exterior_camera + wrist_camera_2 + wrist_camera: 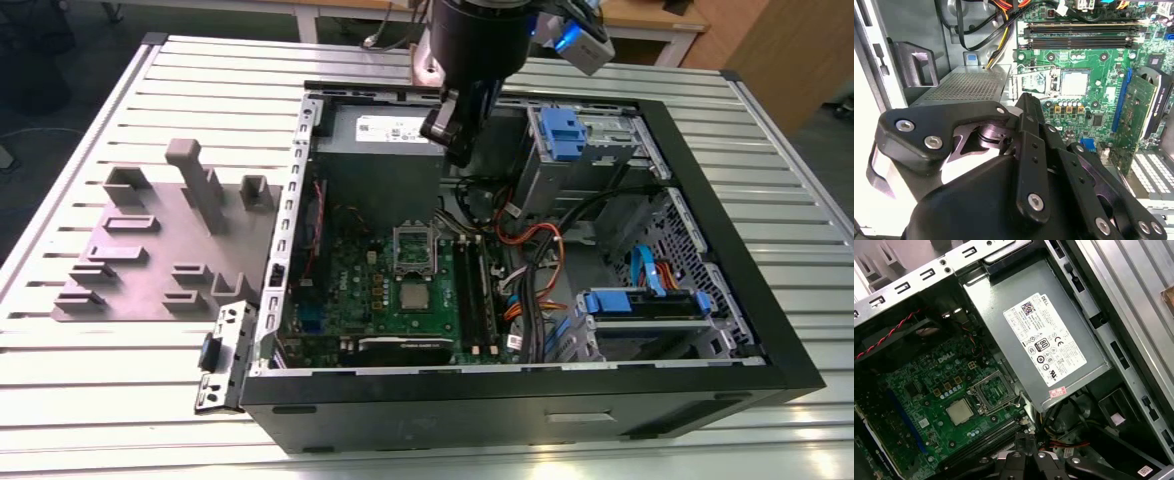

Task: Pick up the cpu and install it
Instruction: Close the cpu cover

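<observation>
Where the green board (360, 290) lies bare next to the socket frame (414, 248), the cpu (416, 296) rests flat, its pale metal top facing up. It sits just beside the frame, on the side toward the graphics card (400, 350), and nothing touches it. I cannot tell whether it is seated in anything or merely lies on the board. The frame stands open, with green showing through its middle. Dark memory slots (470, 285) run along the board at the exterior view's right of both cpu and frame, and past them a tangle of orange and black cables (527, 240) crosses the case (534, 400).

The end effector (457, 158) hangs well apart from the cpu, above the grey power supply (380, 128) at the far end of the case. Its fingers (1021, 460) are pressed together with nothing between them, and they point down into the case.

The case lies on its side with the panel off, on a ribbed metal counter (134, 400). A grey block fixture (147, 250) stands on the counter at the exterior view's left of the case.
</observation>
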Robot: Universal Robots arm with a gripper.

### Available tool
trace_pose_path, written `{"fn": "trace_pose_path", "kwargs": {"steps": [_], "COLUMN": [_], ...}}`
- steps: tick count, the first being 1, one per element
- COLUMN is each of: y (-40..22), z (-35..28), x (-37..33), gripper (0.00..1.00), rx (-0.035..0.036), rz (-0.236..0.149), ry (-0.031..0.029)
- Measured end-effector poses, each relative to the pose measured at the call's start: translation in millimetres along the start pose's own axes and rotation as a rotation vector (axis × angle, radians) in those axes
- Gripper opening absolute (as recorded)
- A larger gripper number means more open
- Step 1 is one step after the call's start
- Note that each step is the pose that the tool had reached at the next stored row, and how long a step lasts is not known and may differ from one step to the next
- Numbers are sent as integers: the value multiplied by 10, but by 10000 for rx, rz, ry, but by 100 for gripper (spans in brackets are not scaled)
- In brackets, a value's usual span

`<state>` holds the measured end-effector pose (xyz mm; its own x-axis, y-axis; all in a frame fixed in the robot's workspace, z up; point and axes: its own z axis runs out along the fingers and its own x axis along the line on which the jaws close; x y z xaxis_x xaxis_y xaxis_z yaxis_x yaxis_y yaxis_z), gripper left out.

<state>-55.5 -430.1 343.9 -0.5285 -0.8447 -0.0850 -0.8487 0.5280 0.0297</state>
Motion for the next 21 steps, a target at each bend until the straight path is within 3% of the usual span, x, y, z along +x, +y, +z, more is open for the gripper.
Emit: {"fn": "trace_pose_path", "kwargs": {"steps": [14,15,16,17,21], "y": [2,2,3,2,1], "z": [-58,-57,-59,-58,-57], "x": [-5,-6,-5,-5,-5], "gripper": [11,11,11,11,11], "rx": [15,45,139,207,217], "rz": [0,-1,-3,-7,-9], "ry": [25,69,225,334,351]}}
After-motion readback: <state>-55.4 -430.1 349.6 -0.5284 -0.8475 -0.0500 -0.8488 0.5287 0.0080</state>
